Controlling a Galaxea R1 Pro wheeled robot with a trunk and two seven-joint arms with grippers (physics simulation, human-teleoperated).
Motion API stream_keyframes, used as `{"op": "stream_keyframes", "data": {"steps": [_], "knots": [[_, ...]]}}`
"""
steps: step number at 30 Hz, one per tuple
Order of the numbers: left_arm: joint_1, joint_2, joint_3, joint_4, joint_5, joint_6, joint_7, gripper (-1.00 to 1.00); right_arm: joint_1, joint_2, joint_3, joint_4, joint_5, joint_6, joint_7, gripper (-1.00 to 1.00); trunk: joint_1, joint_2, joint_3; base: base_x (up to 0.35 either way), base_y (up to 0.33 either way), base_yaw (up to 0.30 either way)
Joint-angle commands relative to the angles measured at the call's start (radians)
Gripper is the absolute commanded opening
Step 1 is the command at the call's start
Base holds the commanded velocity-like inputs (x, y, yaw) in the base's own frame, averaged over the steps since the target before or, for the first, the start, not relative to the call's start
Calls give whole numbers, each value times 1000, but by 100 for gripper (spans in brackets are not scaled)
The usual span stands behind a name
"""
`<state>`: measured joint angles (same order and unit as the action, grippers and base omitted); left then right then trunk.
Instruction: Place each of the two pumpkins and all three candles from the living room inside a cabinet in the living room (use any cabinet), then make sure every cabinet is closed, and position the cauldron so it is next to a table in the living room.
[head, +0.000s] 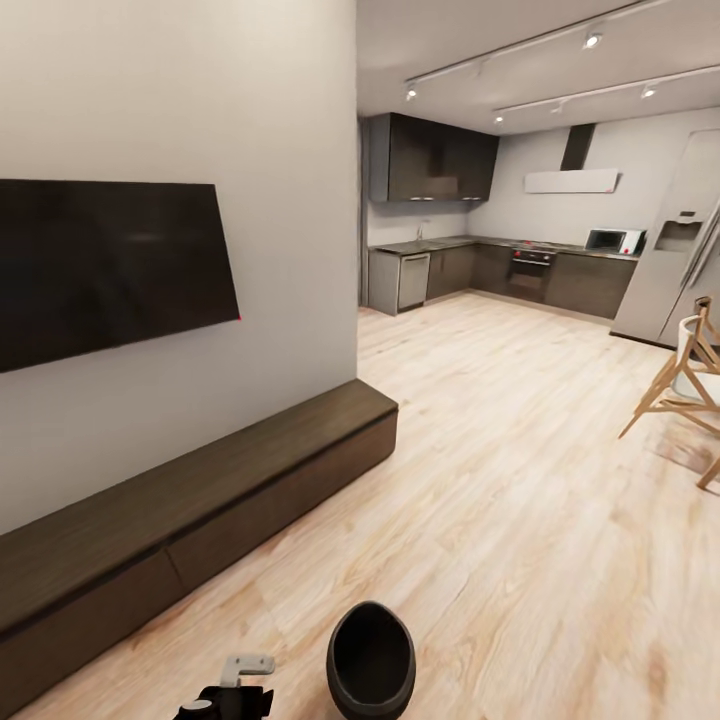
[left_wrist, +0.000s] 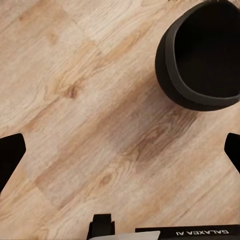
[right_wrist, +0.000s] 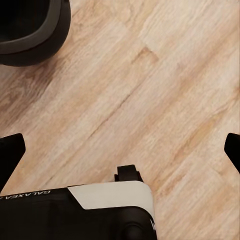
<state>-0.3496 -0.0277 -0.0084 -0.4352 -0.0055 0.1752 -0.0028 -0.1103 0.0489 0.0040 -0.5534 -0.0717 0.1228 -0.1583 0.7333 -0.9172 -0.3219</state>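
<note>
The black cauldron (head: 371, 662) stands upright and empty on the wooden floor just in front of me. It also appears in the left wrist view (left_wrist: 200, 55) and the right wrist view (right_wrist: 30, 30). The cabinet (head: 190, 510), long, low and dark brown, runs along the wall under a television, with both drawer fronts flush. My left gripper (left_wrist: 120, 150) hangs open over bare floor beside the cauldron. My right gripper (right_wrist: 120, 150) is open too, above the floor on the cauldron's other side. Neither holds anything. The pumpkins, candles and table are out of view.
A black television (head: 105, 265) hangs on the grey wall above the cabinet. Wooden chair legs (head: 680, 390) stand at the right. A kitchen with dark units (head: 500, 270) and a fridge (head: 680, 260) lies at the back. Open plank floor (head: 500, 480) stretches between.
</note>
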Motion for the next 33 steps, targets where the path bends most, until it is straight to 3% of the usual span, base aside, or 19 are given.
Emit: {"op": "stream_keyframes", "data": {"steps": [1,25,33], "knots": [[0,0,-1,-2,-1,6,0,100,0,0,1,-2,-7,5,-4,100,0,-1,-1,172,-5,0],[0,2,-1,0,-1,6,0,100,0,0,2,0,-7,-9,-5,100,0,-1,-1,200,5,-30],[0,1,-1,0,-1,6,0,100,0,0,2,1,-7,-9,-5,100,0,-1,-1,141,-131,-7]]}}
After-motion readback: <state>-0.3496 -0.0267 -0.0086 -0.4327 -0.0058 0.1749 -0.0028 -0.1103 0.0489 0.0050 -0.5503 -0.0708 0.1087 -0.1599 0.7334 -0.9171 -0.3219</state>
